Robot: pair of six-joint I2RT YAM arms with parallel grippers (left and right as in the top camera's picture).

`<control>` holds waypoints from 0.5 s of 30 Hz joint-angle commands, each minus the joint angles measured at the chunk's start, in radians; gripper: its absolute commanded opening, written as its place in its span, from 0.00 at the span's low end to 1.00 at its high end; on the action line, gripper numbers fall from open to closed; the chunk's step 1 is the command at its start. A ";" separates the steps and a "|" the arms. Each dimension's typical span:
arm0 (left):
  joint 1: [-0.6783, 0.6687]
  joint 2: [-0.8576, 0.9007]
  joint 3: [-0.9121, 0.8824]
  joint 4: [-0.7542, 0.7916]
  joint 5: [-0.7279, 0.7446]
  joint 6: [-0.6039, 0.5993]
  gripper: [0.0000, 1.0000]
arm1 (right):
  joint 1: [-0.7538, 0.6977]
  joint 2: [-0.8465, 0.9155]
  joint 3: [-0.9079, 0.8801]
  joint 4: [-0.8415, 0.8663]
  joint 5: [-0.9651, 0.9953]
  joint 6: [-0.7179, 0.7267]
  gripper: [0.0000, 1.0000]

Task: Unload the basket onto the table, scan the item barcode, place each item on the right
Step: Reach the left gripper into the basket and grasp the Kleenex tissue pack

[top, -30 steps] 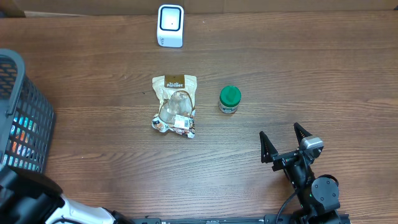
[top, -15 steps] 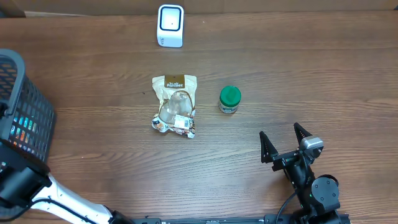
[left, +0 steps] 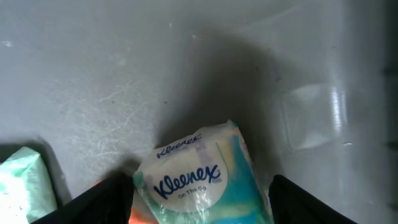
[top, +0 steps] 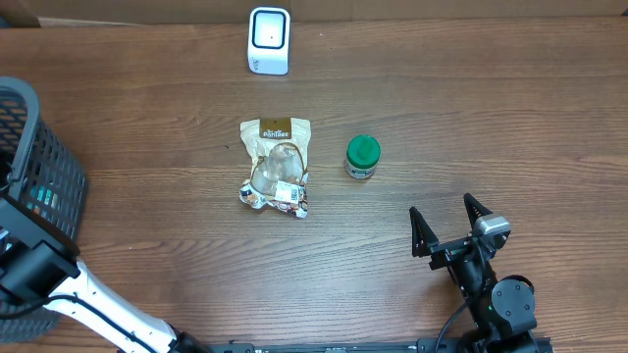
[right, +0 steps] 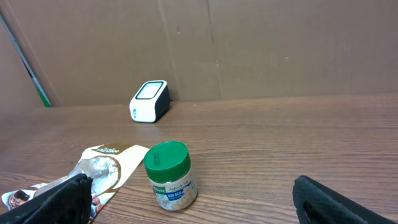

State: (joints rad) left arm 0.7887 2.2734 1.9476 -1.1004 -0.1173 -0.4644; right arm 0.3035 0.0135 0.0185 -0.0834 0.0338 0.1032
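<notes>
My left gripper is down inside the basket at the left end of the desk. Its two fingers stand on either side of a Kleenex tissue pack lying on the grey basket floor. They sit right at the pack's edges, but I cannot tell whether they press it or merely straddle it. A pale green packet lies just beside it.

I judge this to be the pick-up step, with nothing scanned yet. No barcode shows on the face I can see. Next I need a firm hold and a straight lift clear of the basket wall. Then comes a carry to the white barcode scanner at the desk's far edge, turning the pack until its code faces the window.

My right gripper rests spread wide and holds nothing. It is some way from the green-lidded jar and the snack pouch.
</notes>
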 commanded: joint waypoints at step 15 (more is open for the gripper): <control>-0.003 0.022 -0.047 -0.005 -0.021 0.040 0.47 | 0.004 -0.011 -0.010 0.003 0.010 -0.007 1.00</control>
State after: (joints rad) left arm 0.7883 2.2829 1.9152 -1.1053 -0.1204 -0.4587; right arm 0.3035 0.0135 0.0185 -0.0834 0.0338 0.1032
